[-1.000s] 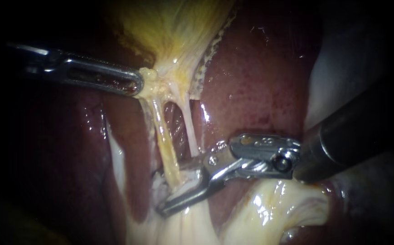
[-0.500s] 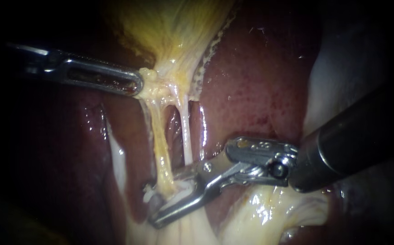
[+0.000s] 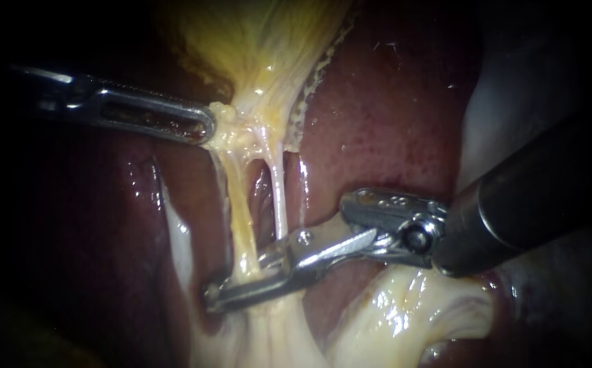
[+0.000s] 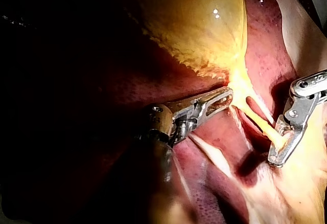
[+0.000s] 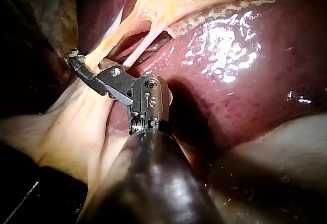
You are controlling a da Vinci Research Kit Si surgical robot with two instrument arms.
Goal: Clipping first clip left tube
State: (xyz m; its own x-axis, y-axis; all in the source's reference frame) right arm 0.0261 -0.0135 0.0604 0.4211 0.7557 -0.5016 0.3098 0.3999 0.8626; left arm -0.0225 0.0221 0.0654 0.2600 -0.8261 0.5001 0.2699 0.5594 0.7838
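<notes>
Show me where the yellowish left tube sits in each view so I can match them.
Endoscope: the left tube runs down the centre, just left of the paler tube.
Left wrist: the tube lies beyond the left tool, toward the right tool.
Right wrist: the tube leads away from the right tool's tip.
Shared landmark: the right tool, shut across the tube's end.

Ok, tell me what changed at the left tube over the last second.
The right instrument slid its jaws further across the left tube near its lower end, and they closed from an open straddle to shut on it. The left instrument kept its grip on the gallbladder; the right tube stayed free.
</notes>
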